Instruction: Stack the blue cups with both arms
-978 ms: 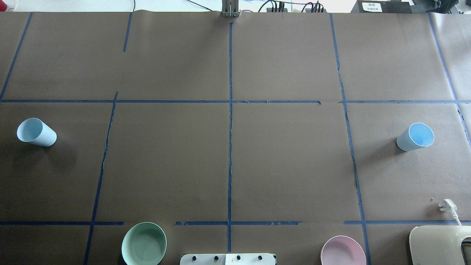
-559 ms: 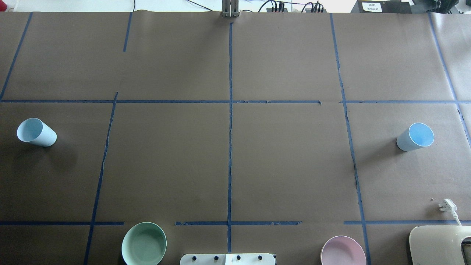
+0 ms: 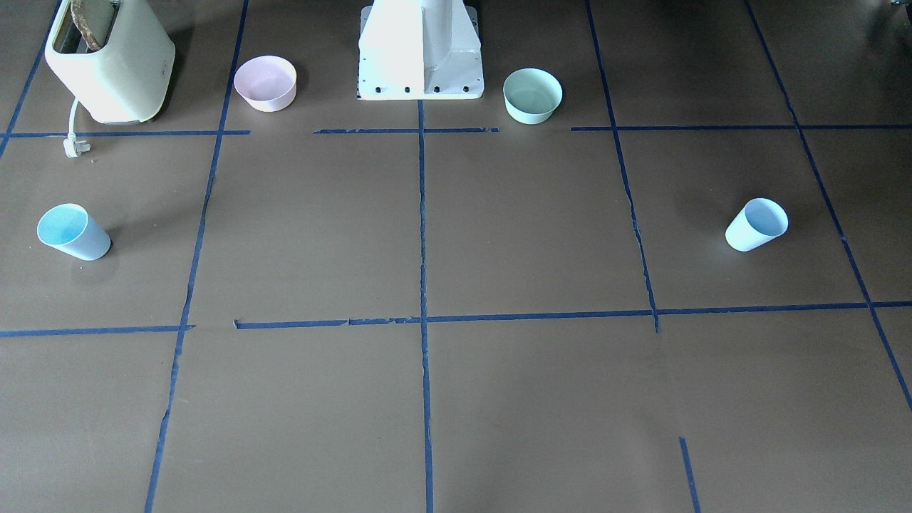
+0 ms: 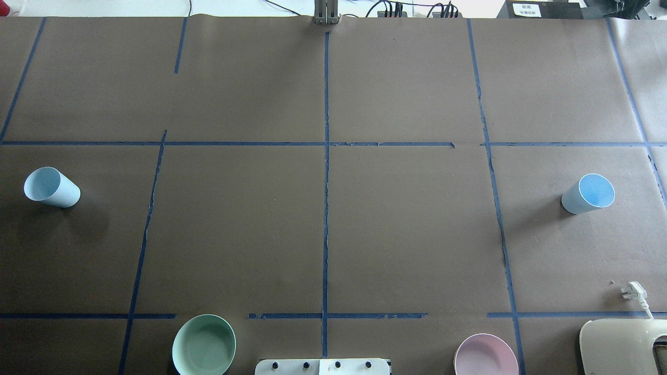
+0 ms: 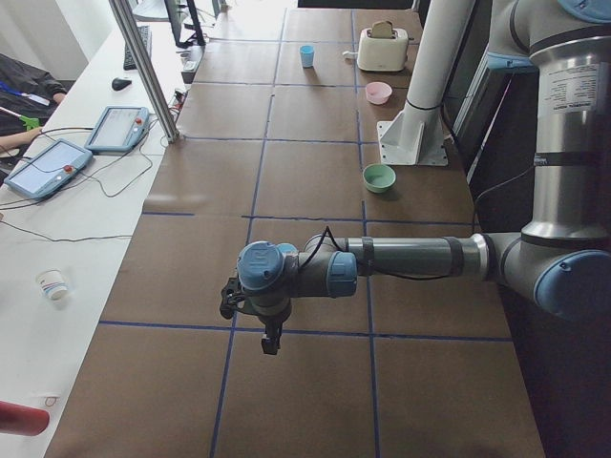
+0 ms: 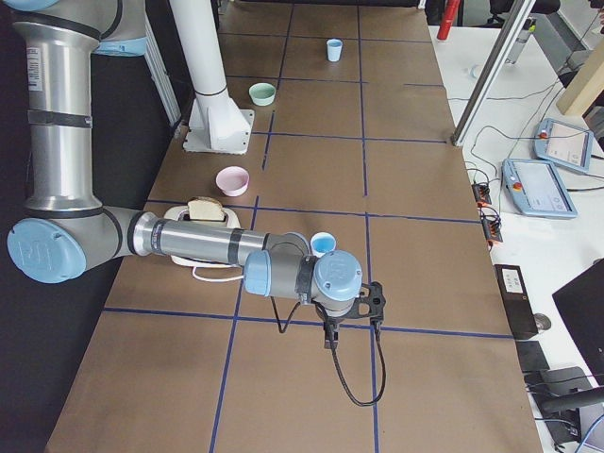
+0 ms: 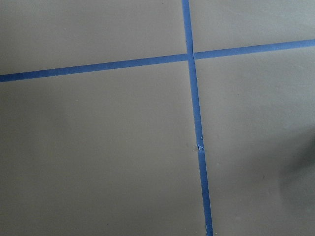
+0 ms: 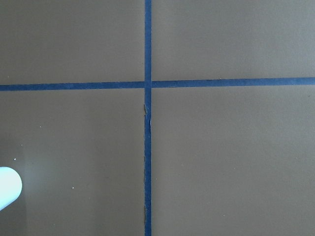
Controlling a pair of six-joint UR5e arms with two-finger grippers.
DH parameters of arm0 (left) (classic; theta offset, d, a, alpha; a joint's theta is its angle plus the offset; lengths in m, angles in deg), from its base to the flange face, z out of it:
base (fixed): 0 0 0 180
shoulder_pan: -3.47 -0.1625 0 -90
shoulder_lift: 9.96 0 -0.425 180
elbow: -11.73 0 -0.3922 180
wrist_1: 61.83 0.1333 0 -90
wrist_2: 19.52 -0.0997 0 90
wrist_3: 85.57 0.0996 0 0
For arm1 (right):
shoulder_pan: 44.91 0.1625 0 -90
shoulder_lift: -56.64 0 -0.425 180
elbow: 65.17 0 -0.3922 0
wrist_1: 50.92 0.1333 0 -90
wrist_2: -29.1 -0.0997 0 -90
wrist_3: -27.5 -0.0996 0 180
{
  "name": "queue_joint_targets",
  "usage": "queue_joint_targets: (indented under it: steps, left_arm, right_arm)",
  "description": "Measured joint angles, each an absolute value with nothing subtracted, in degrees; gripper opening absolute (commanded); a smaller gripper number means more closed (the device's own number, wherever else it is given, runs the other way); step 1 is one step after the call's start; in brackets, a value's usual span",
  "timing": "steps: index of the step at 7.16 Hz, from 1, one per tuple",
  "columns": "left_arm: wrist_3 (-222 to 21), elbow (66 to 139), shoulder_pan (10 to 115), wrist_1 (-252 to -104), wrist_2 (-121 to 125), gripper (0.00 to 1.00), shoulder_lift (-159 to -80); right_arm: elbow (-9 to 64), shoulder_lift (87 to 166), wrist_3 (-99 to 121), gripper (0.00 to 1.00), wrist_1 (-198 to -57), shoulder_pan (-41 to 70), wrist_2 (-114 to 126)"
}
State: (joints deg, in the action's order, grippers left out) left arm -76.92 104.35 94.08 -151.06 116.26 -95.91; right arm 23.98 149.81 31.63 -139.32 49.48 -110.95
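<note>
Two pale-blue cups stand upright and far apart on the brown table. One cup [image 4: 51,187] is at the left edge of the overhead view and also shows in the front view [image 3: 757,224]. The other cup [image 4: 589,194] is at the right edge, also in the front view [image 3: 73,231] and in the exterior right view [image 6: 323,243]. Neither arm shows overhead. My left gripper [image 5: 270,342] and my right gripper [image 6: 329,338] hang high over the table, pointing down. I cannot tell whether either is open or shut. The wrist views show no fingers.
A mint-green bowl [image 4: 204,345] and a pink bowl [image 4: 485,355] sit near the white pedestal [image 3: 420,50]. A cream toaster [image 4: 622,346] with its loose plug [image 4: 633,291] stands at the near right corner. Blue tape lines grid the table.
</note>
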Motion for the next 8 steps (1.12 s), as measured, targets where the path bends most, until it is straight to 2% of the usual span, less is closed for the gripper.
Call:
queue_joint_targets:
  steps: [5, 8]
  left_arm:
    - [-77.69, 105.55, 94.04, -151.11, 116.34, 1.0, -96.1]
    - [-90.76, 115.47, 88.44, -151.52, 116.89, 1.0, -96.18]
  right_arm:
    - [23.99, 149.14, 31.63, 1.0, -139.25, 49.48, -110.91]
    - [24.35, 148.66, 31.62, 1.0, -139.33, 49.48, -110.97]
